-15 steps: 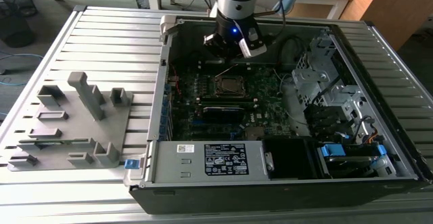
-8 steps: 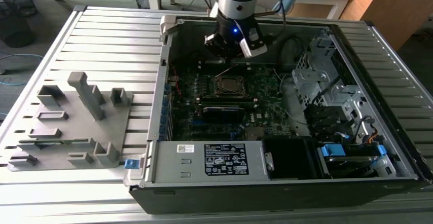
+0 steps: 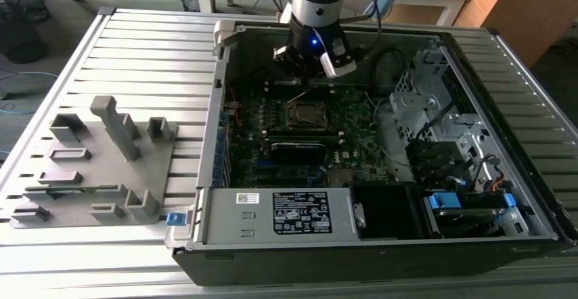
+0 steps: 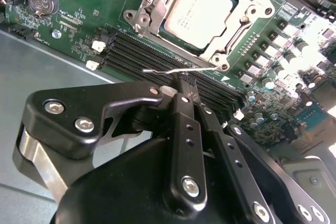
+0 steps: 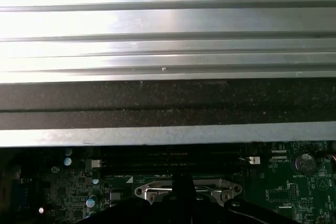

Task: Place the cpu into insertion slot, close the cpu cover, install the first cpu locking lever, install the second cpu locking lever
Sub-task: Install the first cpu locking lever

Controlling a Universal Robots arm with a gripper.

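Nearest in the exterior view lies the labelled power supply box, at the near end of the open computer case. A grey fixture stands to the exterior view's left. Farther in, mid-board, is the insertion slot. In the second wrist view the cpu sits in it and the cpu cover lies flat around it, so I judge those two steps done.

Just beyond the slot hangs the gripper. Its jaws are clenched together, tips at a thin wire locking lever beside the memory slots. Whether the wire is nipped between them or only touched, I cannot tell.

A lever step looks to be in hand, though I cannot say which lever. The wire being thin and springy, it probably calls for a slow, steady push, kept clear of the memory slots.
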